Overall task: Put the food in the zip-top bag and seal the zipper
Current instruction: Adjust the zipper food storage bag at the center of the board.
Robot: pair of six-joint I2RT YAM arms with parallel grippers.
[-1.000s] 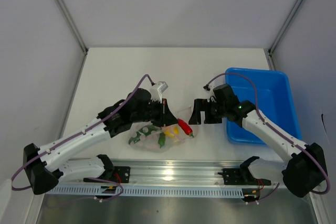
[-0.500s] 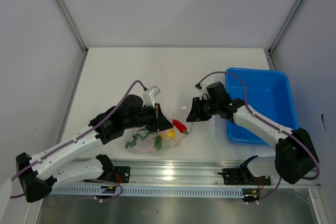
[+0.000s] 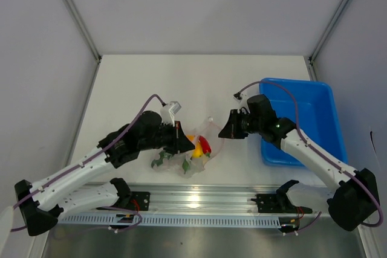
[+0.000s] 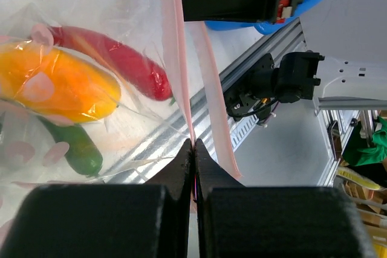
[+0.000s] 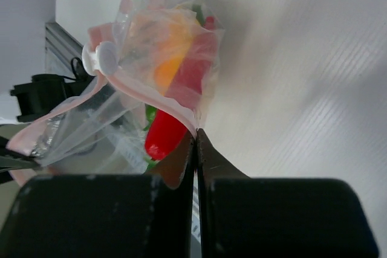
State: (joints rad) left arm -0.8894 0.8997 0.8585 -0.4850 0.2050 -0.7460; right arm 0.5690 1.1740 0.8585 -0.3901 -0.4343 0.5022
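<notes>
One clear bag (image 3: pixel 192 162) with faint pink dots sat at the lower centre of the top view, on the white table (image 3: pixel 181 83), between two arms. The left gripper (image 3: pixel 180 139) met the bag's left side and the right gripper (image 3: pixel 225 130) its upper right corner. In the left wrist view the left gripper's two fingers were pressed fully together at the lower centre of the frame, pinching the pink zipper (image 4: pixel 176 58). Two pink strips ran up from there, drawing together toward the top of the frame. In the right wrist view the right gripper's two fingers were likewise pressed together, pinching the pink edge of the bag at the centre of the frame. The food showed through the plastic, inside the bag. I counted one red chili pepper (image 4: pixel 115 58) and one yellow-orange piece (image 4: pixel 54 86) lying side by side and touching, with one green piece (image 4: pixel 75 149) just below them in the left wrist view. The top view showed two green patches at the bag's lower left; whether they were separate pieces I could not tell. One blue bin (image 3: pixel 326 125) stood at the right of the top view, well apart from the bag.
</notes>
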